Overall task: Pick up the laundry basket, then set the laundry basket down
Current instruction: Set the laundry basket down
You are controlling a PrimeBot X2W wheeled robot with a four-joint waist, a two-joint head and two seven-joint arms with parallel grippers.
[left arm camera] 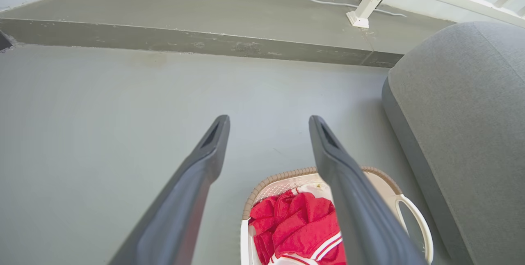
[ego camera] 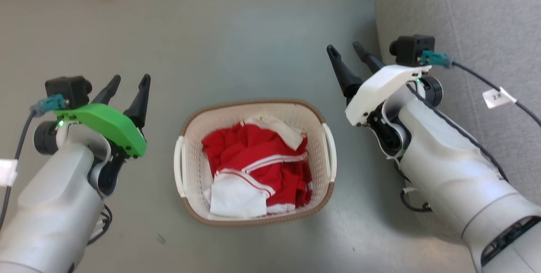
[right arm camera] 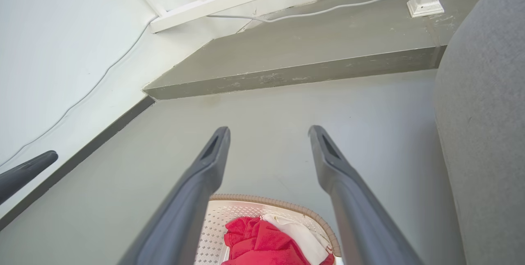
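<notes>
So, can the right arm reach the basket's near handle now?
Probably yes. The right gripper is open, and nothing lies between it and the right handle of the laundry basket; the grey sofa lies beyond the arm.

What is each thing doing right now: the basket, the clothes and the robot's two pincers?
laundry basket: upright on the floor, clothes inside, nothing gripping it.
clothes: red and white, crumpled in a heap in the basket.
left pincer: open, empty, off to the basket's left, not touching.
right pincer: open, empty, off to the basket's right, not touching.

Cream perforated laundry basket [ego camera: 193, 156] w/ brown woven rim; red clothes [ego camera: 249, 150] (white stripes).
</notes>
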